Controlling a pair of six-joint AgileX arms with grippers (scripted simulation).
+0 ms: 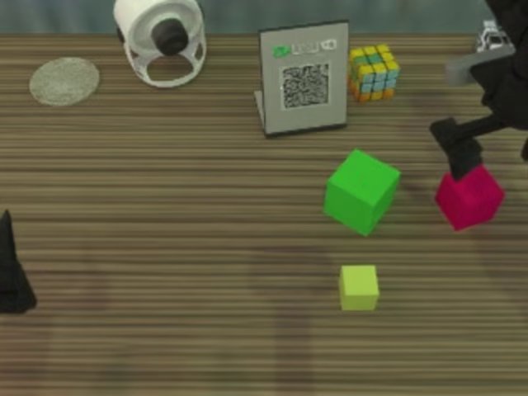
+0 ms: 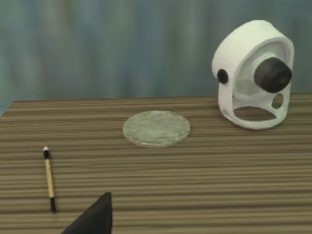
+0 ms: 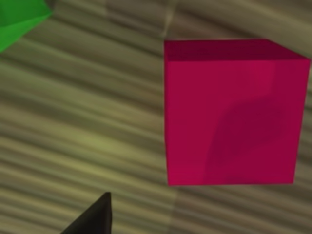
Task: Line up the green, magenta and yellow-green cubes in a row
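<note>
The magenta cube [image 1: 470, 196] sat on the striped wooden table [image 1: 165, 247] near the right edge, turned slightly off square. The right gripper [image 1: 464, 158] was hovering above it, clear of the top; whether its jaws were wide, narrow or clamped could not be told. In the right wrist view the magenta cube [image 3: 234, 112] filled about a third of the picture, with one corner of the green cube [image 3: 17, 19] showing beside it.

The green cube [image 1: 361, 190] lay to the left of the magenta one, apart from it and rotated. The yellow-green cube [image 1: 359, 287] lay nearer the front edge, just below the green cube and apart from it.

Behind them stood a sign with a QR code [image 1: 304, 81], a puzzle cube [image 1: 373, 73] beside it, a white fan [image 1: 161, 37] and a grey disc [image 1: 64, 80].

The left gripper [image 1: 12, 276] was parked at the left edge; its jaw state could not be told. A small pencil [image 2: 48, 179] showed in the left wrist view.
</note>
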